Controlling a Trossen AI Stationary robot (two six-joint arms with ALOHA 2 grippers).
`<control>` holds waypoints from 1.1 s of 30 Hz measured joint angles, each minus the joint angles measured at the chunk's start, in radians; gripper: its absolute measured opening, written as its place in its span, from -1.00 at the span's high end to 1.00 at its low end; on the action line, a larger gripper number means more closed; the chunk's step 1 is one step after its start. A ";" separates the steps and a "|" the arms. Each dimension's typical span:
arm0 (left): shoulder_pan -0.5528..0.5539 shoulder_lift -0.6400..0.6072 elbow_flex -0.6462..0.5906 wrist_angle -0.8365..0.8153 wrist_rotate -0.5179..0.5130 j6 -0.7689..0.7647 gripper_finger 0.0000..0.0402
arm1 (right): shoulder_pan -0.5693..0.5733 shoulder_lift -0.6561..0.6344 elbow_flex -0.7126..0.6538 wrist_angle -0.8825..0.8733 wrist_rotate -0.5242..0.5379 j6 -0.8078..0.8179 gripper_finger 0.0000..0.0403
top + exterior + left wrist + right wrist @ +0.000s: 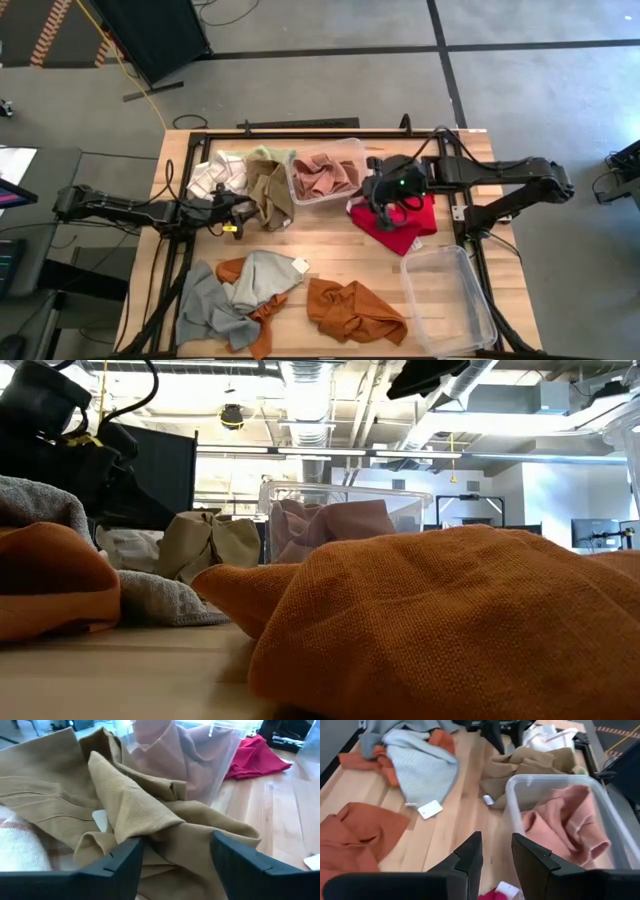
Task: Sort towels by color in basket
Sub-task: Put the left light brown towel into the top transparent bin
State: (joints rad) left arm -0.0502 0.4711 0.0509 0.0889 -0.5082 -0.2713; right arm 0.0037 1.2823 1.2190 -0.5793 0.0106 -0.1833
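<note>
Pale wooden planks make up the table (340, 262), bare between scattered cloths. The empty clear bin (448, 298) lies at the near right corner, and a second clear bin (326, 170) at the far middle holds the pink towels (322, 177). The rust orange towel (354, 311) sits crumpled near the front edge, just left of the empty bin; in the low view it fills the foreground. To its left lies a heap: a grey towel (204, 307), a pale green towel (260, 277) with a white tag, and a second rust orange piece (236, 270) showing beneath them. The red towel (396, 225) is spread right of the pink-filled bin. The tan towel (268, 190) is bunched against that bin's left wall, with the white checked towel (217, 176) beside it and a light green cloth (268, 153) behind.

The left gripper (238, 210) reaches in from the left, its fingers (120, 865) spread apart on either side of the tan towel's folds. The right gripper (392, 212) hangs over the red towel, its fingers (470, 854) set a little apart with nothing between them.
</note>
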 joint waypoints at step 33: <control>0.047 0.276 0.000 0.219 -0.088 0.157 -0.64 | 0.115 0.164 -0.015 0.063 0.052 0.044 0.33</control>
State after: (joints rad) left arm -0.0034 0.7474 0.0505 0.3083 -0.5965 -0.1142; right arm 0.1183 1.4464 1.2037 -0.5166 0.0628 -0.1390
